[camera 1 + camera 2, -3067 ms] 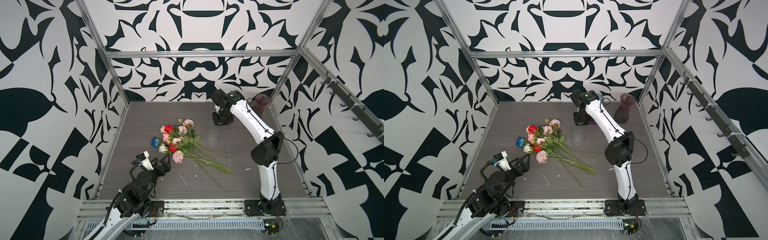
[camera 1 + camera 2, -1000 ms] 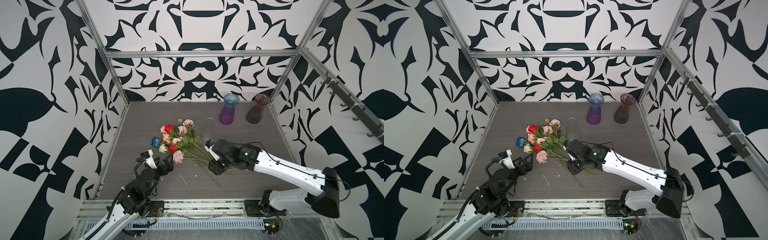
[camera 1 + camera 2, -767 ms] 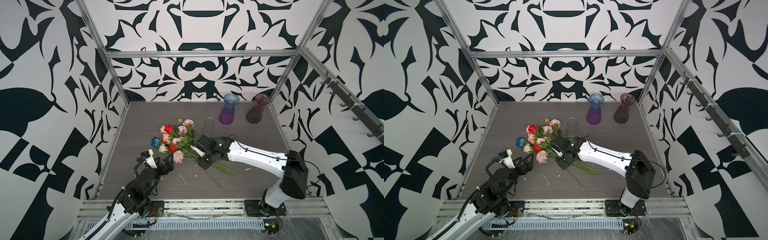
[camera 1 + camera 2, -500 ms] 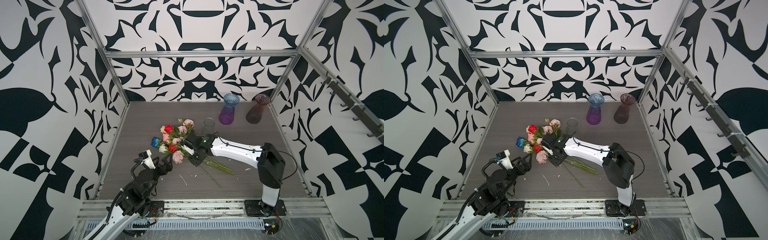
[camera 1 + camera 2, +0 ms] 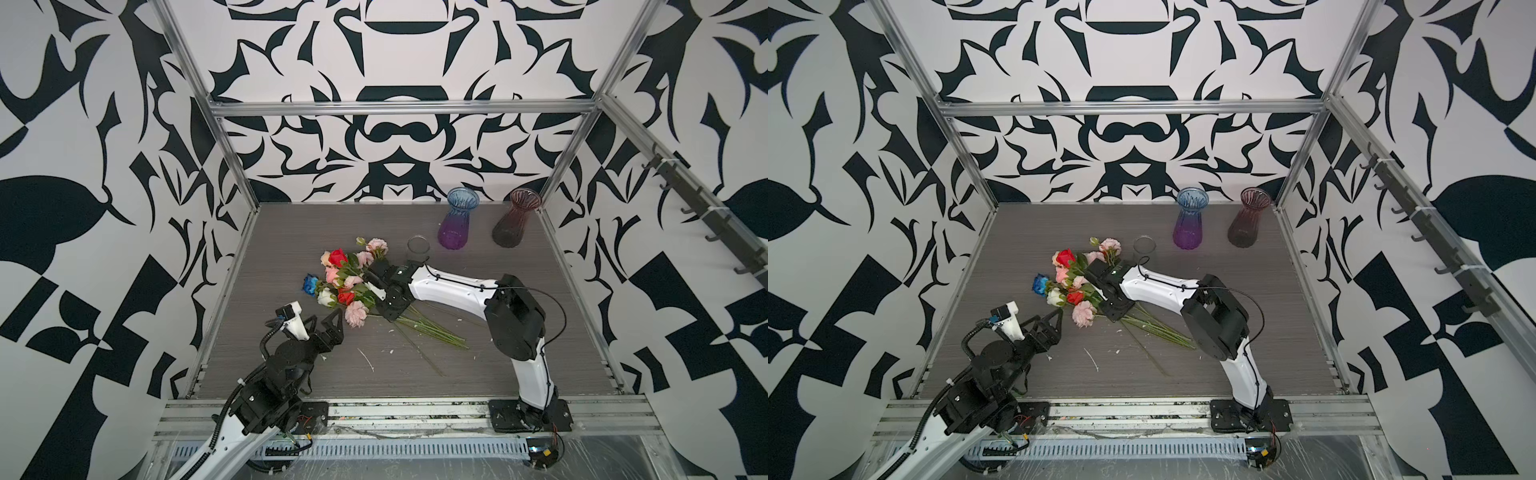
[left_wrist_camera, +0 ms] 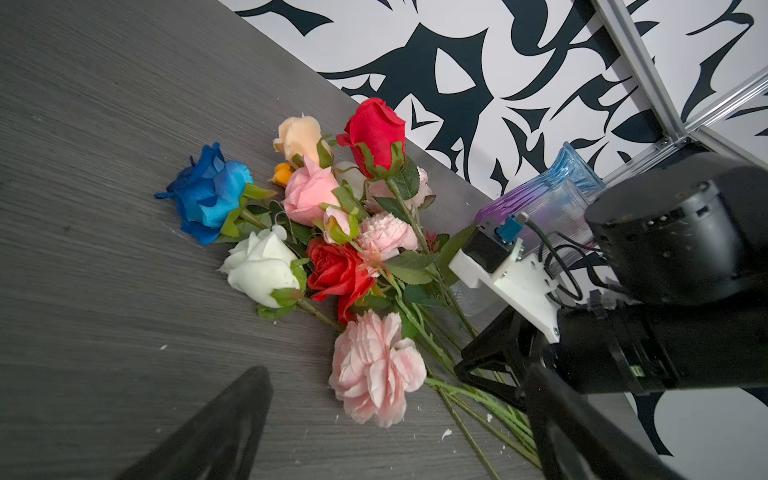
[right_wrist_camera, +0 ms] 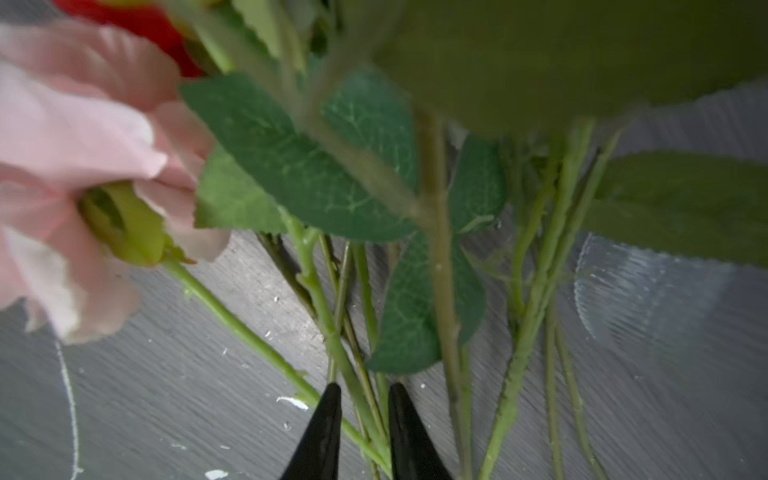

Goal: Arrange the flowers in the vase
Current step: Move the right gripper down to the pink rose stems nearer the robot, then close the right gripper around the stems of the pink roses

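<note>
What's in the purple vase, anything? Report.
Empty: the purple vase stands upright with no stems in its mouth; the flowers lie on the table.

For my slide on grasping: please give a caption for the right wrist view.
Right gripper straddles green stems on the table, beside a pink bloom.

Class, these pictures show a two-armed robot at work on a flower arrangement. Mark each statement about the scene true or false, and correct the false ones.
1. The flowers lie in a bunch on the table; none is in a vase. True.
2. The left end effector is clamped on a flower. False: the left end effector is open and empty, near a large pink bloom.
3. The right end effector has its fingertips on either side of green stems. True.
4. The clear vase lies tipped on its side. False: the clear vase stands upright beside the bunch.
</note>
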Robot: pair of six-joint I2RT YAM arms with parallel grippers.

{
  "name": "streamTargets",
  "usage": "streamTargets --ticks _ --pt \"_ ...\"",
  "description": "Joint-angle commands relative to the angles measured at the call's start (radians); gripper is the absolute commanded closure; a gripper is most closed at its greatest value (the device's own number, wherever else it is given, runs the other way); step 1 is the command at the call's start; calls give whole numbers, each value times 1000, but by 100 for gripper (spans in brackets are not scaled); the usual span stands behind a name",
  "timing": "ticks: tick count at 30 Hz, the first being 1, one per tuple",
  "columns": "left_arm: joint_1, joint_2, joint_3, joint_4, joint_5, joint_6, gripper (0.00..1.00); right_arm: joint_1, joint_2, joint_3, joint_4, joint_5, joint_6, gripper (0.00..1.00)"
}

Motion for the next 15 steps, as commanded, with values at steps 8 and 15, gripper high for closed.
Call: streamTargets --ticks 8,15 --pt "4 2 14 -8 2 -6 0 7 -28 13 33 -51 -50 75" --pt "4 -8 17 -28 -2 -15 1 7 9 69 -4 -60 -67 80"
